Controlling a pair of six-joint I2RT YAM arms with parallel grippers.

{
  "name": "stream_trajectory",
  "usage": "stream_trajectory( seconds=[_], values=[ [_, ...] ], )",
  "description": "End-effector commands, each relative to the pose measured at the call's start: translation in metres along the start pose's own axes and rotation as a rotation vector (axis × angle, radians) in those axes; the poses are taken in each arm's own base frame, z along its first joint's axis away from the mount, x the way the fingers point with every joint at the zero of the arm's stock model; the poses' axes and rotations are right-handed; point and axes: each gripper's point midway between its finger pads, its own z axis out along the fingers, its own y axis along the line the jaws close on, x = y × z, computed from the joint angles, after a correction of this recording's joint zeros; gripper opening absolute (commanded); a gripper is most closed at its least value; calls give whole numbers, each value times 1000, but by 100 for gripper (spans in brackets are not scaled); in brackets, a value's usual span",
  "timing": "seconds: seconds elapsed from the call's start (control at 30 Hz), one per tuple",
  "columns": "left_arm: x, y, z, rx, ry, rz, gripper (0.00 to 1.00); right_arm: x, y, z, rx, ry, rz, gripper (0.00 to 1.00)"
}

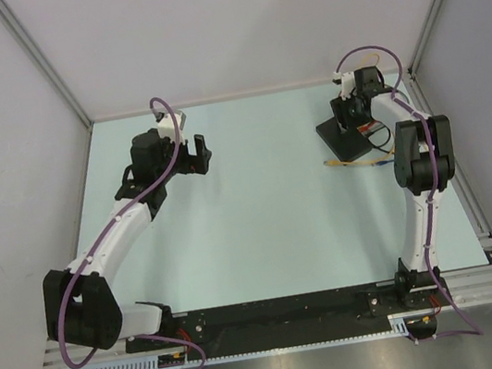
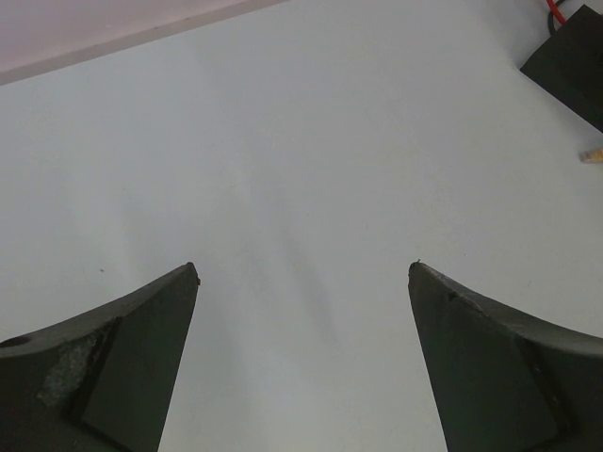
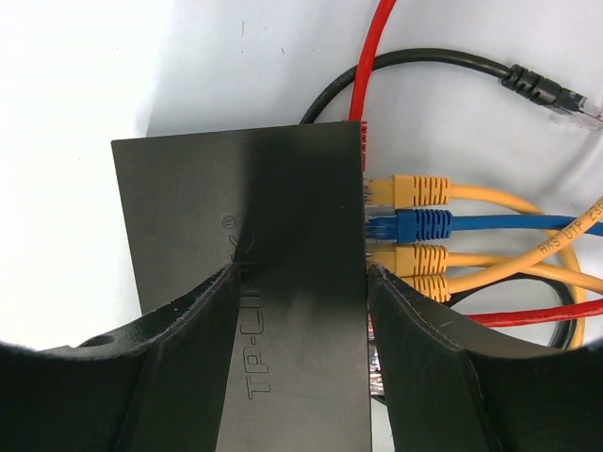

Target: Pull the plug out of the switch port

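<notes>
Table [image 1: 269,209]: a pale blue-green surface is filling the space between grey walls, with both arm bases sitting at its near edge.
Left arm [image 1: 113,233]: it is reaching up the left side of the table, well apart from the switch.
Right arm [image 1: 422,203]: it is stretching along the right side to the far right corner, bending down over the switch.
Switch [image 3: 283,188]: the flat matte-black box is sitting in the far right part of the table [image 1: 340,137], its port edge facing right in the right wrist view.
Left gripper [image 2: 303,273]: its jaws are standing wide apart above bare table, holding nothing.
Right gripper [image 3: 301,268]: its jaws are standing partly apart with nothing pinched. One finger is lying over the switch top and the other is sitting at the port edge, just beside the lower yellow plugs. Whether either finger is touching, I cannot tell.
Cables: a red cable [image 3: 375,56] and a black cable [image 3: 424,58] are looping beyond the switch.
Plugs: a yellow plug [image 3: 419,189], a blue plug [image 3: 415,225] and two more yellow plugs [image 3: 421,260] are sitting in a row in the ports.
Loose black plug [image 3: 546,92]: it is lying on the table, apart from the switch.
</notes>
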Motion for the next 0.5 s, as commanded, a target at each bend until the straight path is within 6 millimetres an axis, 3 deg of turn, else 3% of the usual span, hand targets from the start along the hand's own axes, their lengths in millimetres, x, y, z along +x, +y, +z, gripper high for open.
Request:
stream_trajectory(
  seconds=[0.0,0.17,0.27,0.47],
  values=[
    [-8,-5,-2,17,-31,3,100,18,11,4,-50,43,13,61],
    [-9,-5,-2,19,-32,4,100,25,17,4,-65,57,1,61],
    [-10,-5,-2,21,-36,4,100,30,33,1,-86,68,6,61],
    [-8,-3,-2,16,-31,26,99,37,88,-15,-166,85,-18,61]
  ],
)
